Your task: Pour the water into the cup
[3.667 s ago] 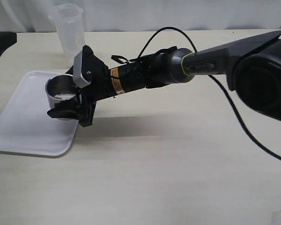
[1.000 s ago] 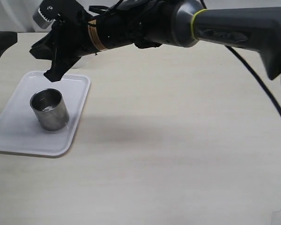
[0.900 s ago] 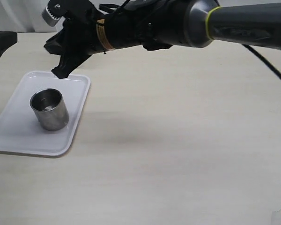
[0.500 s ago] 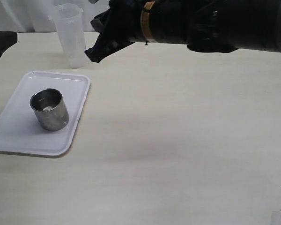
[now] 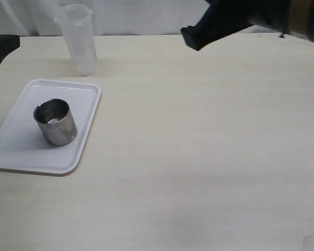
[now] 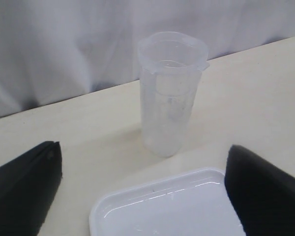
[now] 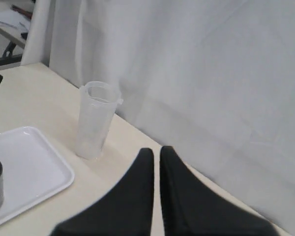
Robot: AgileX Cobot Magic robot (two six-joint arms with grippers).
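Well apart: cup, right claw.

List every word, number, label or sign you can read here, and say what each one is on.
No text here can be read.
yellowish label band on the right arm: too blurred to read.
beaker: faint marks on its wall at most, illegible.
cup and tray: no print visible.
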